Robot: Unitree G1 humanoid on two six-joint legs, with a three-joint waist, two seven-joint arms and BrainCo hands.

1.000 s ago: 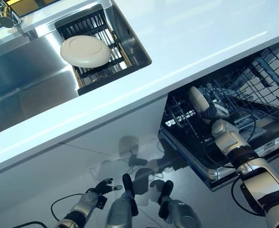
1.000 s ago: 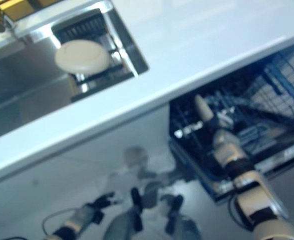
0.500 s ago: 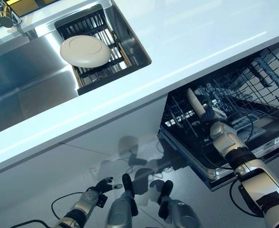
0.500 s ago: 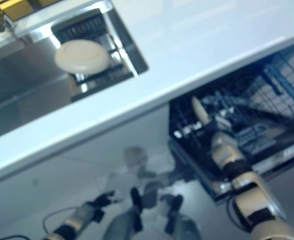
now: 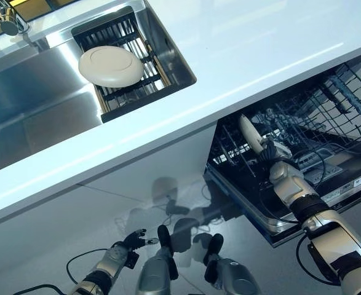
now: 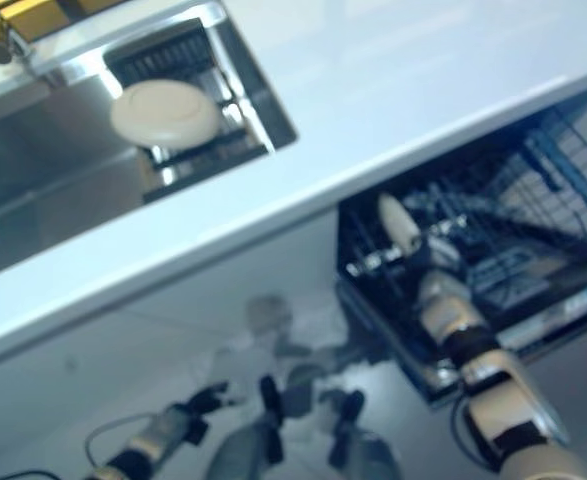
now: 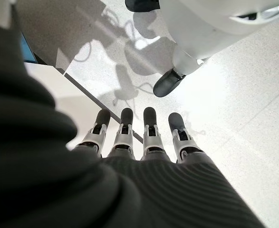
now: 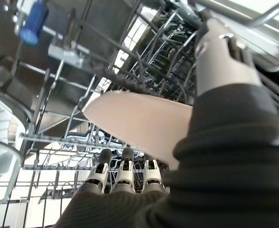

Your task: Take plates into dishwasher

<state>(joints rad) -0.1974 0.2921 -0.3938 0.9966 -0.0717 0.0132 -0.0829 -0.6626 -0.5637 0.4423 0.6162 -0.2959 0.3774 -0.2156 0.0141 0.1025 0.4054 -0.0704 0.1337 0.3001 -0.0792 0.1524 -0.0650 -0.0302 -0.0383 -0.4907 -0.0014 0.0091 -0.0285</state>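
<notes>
My right hand (image 5: 278, 171) is open around a beige plate (image 5: 248, 131), on edge among the wire tines of the dishwasher's lower rack (image 5: 331, 117). Seen from the right wrist, the plate (image 8: 139, 121) lies between the thumb (image 8: 220, 61) and the fingers (image 8: 125, 171), with rack wires all round. A second beige plate (image 5: 111, 66) lies face down on a black rack (image 5: 140, 92) in the sink. Low by the floor hangs my left hand (image 5: 130, 241), open and holding nothing, its fingers (image 7: 134, 135) straight.
A white counter (image 5: 260, 55) runs above the dishwasher. The steel sink basin (image 5: 32, 117) and its faucet (image 5: 8, 18) are at the upper left. The lowered dishwasher door (image 5: 343, 190) juts out beside my right arm.
My right hand has carried the plate a little to the left and lower among the rack's tines. The left hand and the sink plate have not moved.
</notes>
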